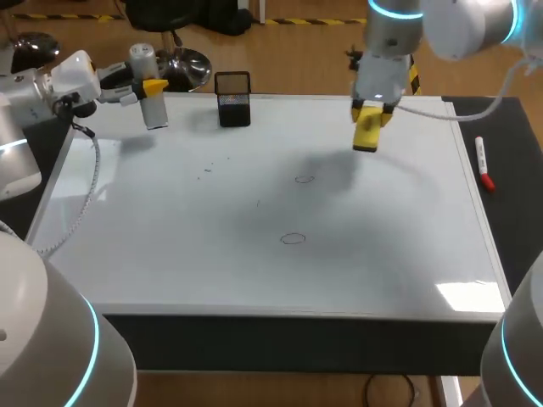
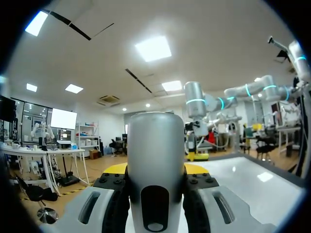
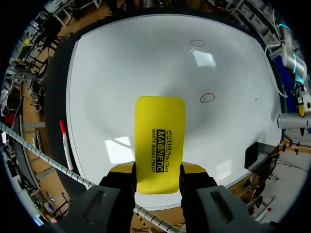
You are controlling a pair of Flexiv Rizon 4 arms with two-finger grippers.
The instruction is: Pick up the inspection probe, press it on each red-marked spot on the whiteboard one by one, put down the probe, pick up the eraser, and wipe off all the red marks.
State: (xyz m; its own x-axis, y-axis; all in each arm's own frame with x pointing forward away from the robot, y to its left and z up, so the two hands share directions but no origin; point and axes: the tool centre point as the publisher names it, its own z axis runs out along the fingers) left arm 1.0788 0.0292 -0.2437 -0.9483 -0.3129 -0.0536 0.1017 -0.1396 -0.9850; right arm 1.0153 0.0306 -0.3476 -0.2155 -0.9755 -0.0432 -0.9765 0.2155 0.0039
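– Probe (image 1: pixel 148 85) first: where is it?
– Upper left of the head view, upright, clamped between the yellow-tipped fingers of the left tool (image 1: pixel 151 87), at the far left corner of the whiteboard (image 1: pixel 254 271). I cannot tell whether its foot touches the board. From the left wrist its grey body fills the space between the fingers, and its near end is cut off.
– And the eraser?
– The yellow eraser (image 3: pixel 160 131) is pinched at its near end by the right tool (image 3: pixel 159 168), one finger on each side. That end shows between the fingers. In the head view it hangs upper right of centre, over the far part of the board, with its shadow (image 1: pixel 331 170) lying apart from it.
– The marks?
– Two red rings (image 3: pixel 207 97) are on the board, one ahead of the eraser and off to one side, the other farther out. From the head camera they are thin outlines whose colour is hard to make out. A few specks left of them are too faint to identify.
– Anything else?
– A black holder (image 1: pixel 233 99) stands at the board's far edge, just right of the probe. A red-capped marker (image 1: pixel 484 163) lies on the dark tabletop (image 1: pixel 513 195), right of the board
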